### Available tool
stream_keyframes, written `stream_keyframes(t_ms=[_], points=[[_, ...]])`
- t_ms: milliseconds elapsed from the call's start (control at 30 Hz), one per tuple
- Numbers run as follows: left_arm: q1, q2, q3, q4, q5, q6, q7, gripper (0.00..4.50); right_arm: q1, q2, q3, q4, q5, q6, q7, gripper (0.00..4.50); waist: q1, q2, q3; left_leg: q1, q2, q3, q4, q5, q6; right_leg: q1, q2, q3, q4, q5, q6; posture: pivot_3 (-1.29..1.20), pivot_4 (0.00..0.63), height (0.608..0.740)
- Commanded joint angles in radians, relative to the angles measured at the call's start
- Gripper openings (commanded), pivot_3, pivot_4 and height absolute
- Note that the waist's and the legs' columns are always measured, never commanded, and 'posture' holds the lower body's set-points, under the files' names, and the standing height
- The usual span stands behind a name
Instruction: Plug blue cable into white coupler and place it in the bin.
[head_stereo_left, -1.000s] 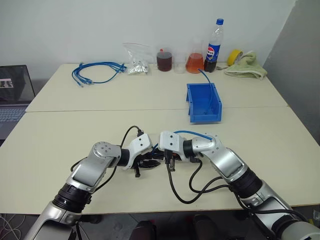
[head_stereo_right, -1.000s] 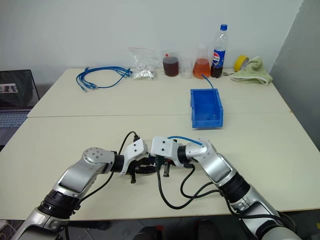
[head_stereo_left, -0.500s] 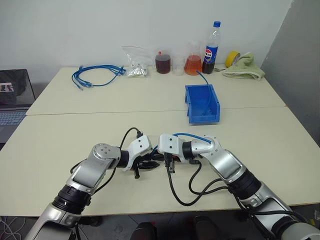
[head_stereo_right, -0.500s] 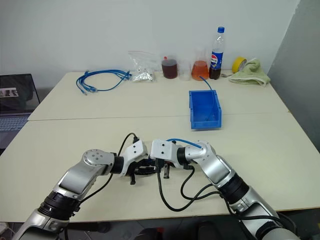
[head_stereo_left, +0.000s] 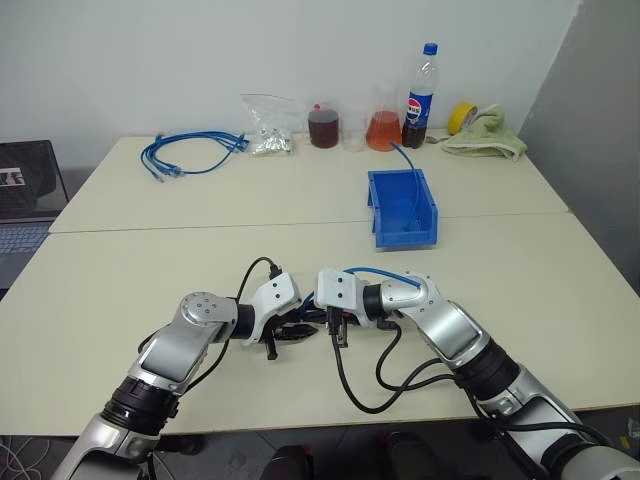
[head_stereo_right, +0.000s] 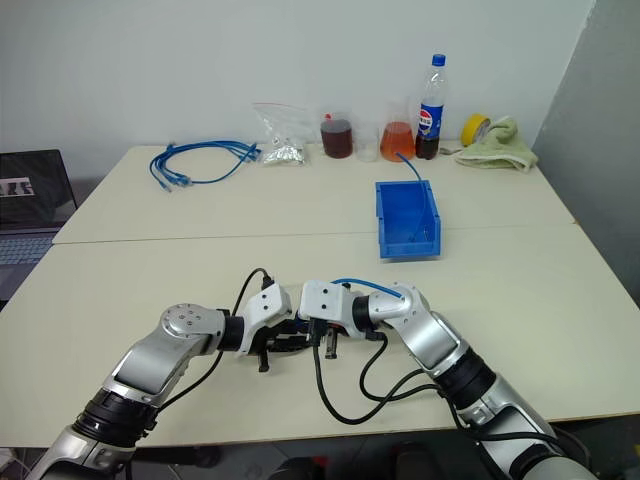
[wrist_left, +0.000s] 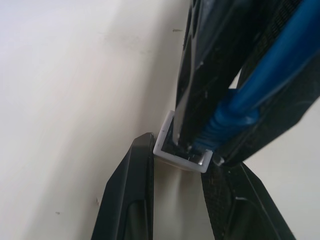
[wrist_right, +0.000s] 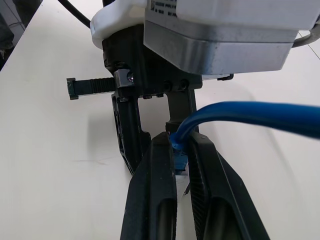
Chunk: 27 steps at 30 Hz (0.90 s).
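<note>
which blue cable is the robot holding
The single blue cable arching over the right gripper, pinched at its plug; the coiled bundle lies untouched at the table's back.

Well beyond our grippers, along the table's (head_stereo_left: 130, 260) far edge, we see a coil of blue cables (head_stereo_left: 190, 153), a clear bag of small parts (head_stereo_left: 271, 125), a dark jar (head_stereo_left: 323, 126), an orange flask (head_stereo_left: 384, 127), a cola bottle (head_stereo_left: 419, 84), yellow tape (head_stereo_left: 461, 116) and a green cloth (head_stereo_left: 488, 138). A laptop (head_stereo_left: 25, 200) sits far off to our left.

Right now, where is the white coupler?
The white coupler sits between the left gripper's fingers, near the table's front edge; the right gripper presses the blue cable's plug into its socket.
</note>
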Motion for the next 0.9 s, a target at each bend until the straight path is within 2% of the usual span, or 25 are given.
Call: stream_keyframes(t_ms=[33, 433, 733, 900], points=[[0.021, 0.010, 0.001, -0.008, -0.022, 0.010, -0.021, 0.96, 0.083, -0.027, 0.139, 0.167, -0.069, 0.053, 0.053, 0.07, -0.001, 0.000, -0.001, 0.000, 0.000, 0.000, 0.000, 0.000, 0.000, 0.000, 0.000, 0.000, 0.000, 0.000, 0.000, 0.00, 0.150, 0.740], [0.017, 0.007, 0.004, 0.002, -0.022, 0.004, -0.020, 0.96, 0.072, -0.021, 0.179, 0.232, -0.110, 0.019, 0.076, 0.07, -0.001, 0.000, -0.007, 0.002, 0.001, 0.000, -0.004, 0.000, 0.000, 0.000, 0.001, 0.001, 0.000, -0.001, -0.001, 0.00, 0.150, 0.740], [0.039, 0.012, 0.057, 0.007, -0.050, -0.033, -0.020, 0.96, 0.055, -0.007, 0.066, 0.166, -0.030, 0.063, 0.066, 0.07, -0.001, 0.000, -0.006, 0.016, 0.002, 0.000, -0.013, 0.000, 0.000, 0.011, 0.002, 0.001, -0.003, -0.007, 0.000, 0.00, 0.150, 0.740], [0.069, 0.038, 0.085, 0.014, -0.072, -0.072, -0.037, 0.96, 0.044, 0.000, 0.015, 0.129, 0.019, 0.101, 0.060, 0.07, -0.002, -0.003, 0.000, 0.015, 0.003, -0.001, -0.014, -0.001, -0.001, 0.010, 0.002, 0.000, -0.003, -0.008, -0.003, 0.00, 0.150, 0.740]])
